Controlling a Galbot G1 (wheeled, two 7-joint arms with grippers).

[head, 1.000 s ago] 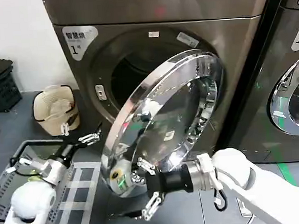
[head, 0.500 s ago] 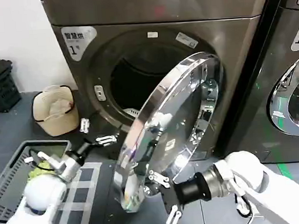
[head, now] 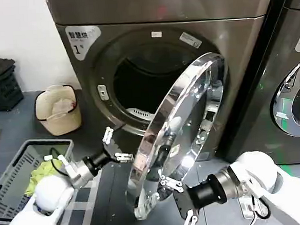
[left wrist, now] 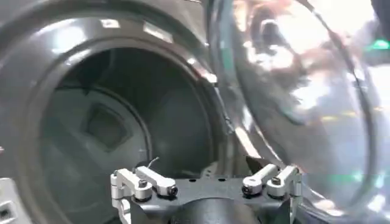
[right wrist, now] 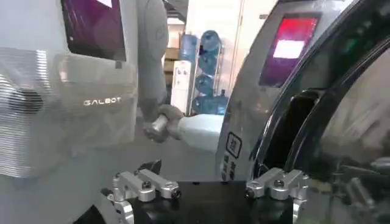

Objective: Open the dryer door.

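Dryer door (head: 180,136) wider; label "1" (head: 79,39).

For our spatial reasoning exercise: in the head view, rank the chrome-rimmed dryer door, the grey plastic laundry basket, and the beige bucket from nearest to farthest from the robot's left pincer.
1. Chrome-rimmed round dryer door: just beside the left pincer, toward the robot's right.
2. Grey plastic laundry basket: on the floor, to the robot's left.
3. Beige bucket: farther back, beside the machine. Its distance is close to the basket's, so this ranking is tentative.

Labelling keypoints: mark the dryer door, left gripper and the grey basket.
dryer door (head: 163,116): head view, chrome rim.
left gripper (head: 115,144): head view, midway between its fingertips.
grey basket (head: 12,172): head view, slatted side wall.
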